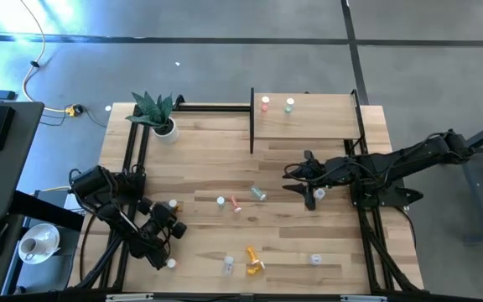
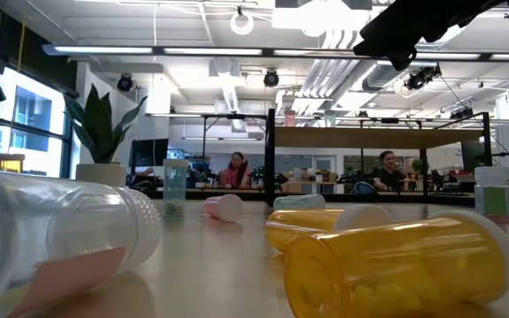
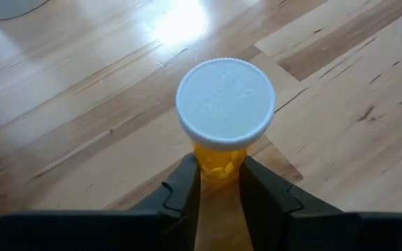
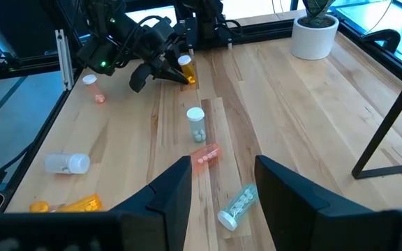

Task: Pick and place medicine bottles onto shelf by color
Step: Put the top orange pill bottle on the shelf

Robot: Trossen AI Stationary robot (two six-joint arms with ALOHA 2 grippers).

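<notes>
Left gripper: the left gripper (image 3: 220, 183) is clamping an upright orange bottle (image 3: 221, 162) just below its white cap, at the table's left side about midway between front and back; from above, that cap is showing at the fingertips (image 1: 173, 204).
Right gripper: the right gripper (image 4: 223, 183) is hovering over the table's right-centre with its fingers parted and nothing between them, just in front of the shelf (image 1: 309, 127).
Shelf: a red bottle (image 1: 265, 103) and a green bottle (image 1: 289, 105) are standing side by side on the light-wood board at the table's far right.
Centre of table: a green bottle (image 4: 196, 123) is standing upright, a pink bottle (image 4: 204, 155) is lying beside it, and a pale green bottle (image 4: 236, 205) is lying nearest the right gripper.
Front edge: two orange bottles (image 1: 254, 260) are lying touching each other, with a clear bottle (image 1: 228, 265) just beside them and another (image 1: 315, 260) farther right.
Far left corner: a potted plant (image 1: 158, 114) is standing on the tabletop (image 1: 208, 151).
Background: two people (image 2: 237, 170) are sitting beyond the table.
</notes>
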